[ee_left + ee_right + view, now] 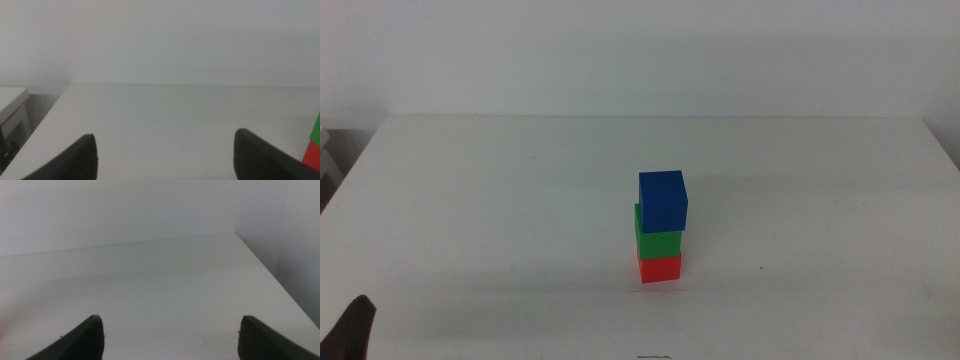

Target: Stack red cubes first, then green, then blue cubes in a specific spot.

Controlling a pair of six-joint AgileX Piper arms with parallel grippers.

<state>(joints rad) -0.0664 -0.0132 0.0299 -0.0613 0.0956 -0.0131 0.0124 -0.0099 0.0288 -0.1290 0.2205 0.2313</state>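
Three cubes form one upright stack near the middle of the table in the middle view. The red cube [659,268] rests on the white tabletop and covers the specific spot. On it sits the green cube [656,241], and the blue cube [663,200] is on top, turned slightly. Neither gripper touches the stack. My left gripper [165,150] is open and empty; it shows as a dark tip [353,327] at the front left corner. Its wrist view catches slivers of the green cube [316,131] and red cube [313,156]. My right gripper [171,330], out of the middle view, is open and empty.
The white table [470,200] ends at a pale wall at the back. A white piece of furniture [12,107] stands beyond the table's left edge. In the right wrist view the table's right edge [270,272] drops off beside a wall.
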